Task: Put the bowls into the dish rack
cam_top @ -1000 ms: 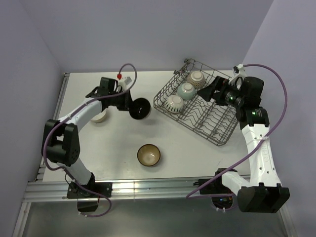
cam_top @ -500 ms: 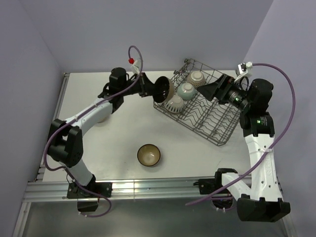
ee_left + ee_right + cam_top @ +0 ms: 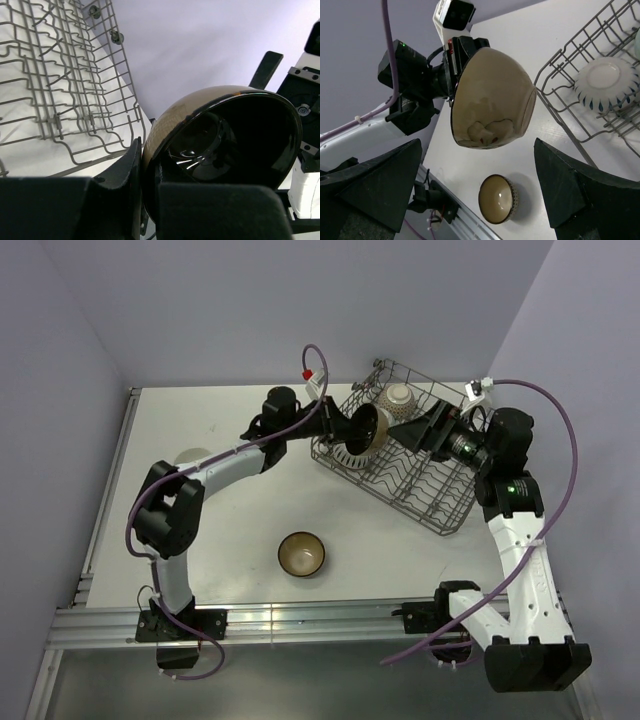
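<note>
At upper middle of the top view, the left gripper (image 3: 348, 425) pinches the rim of the black bowl (image 3: 368, 429) over the left corner of the dish rack (image 3: 440, 502). The right gripper (image 3: 408, 429) faces it, spread wide. Any lettering on the right arm (image 3: 525, 540) seems too small to read.

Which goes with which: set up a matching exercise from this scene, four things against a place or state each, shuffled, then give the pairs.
Things:
1. black bowl
2. brown bowl
3. cream bowl
4. right gripper

Places or states:
A. open, holding nothing
B. standing upright on the table
C. inside the dish rack, at its far end
D. pinched by the rim in the left gripper, in the air

Pairs: 1-D, 2-B, 3-C, 4-A
</note>
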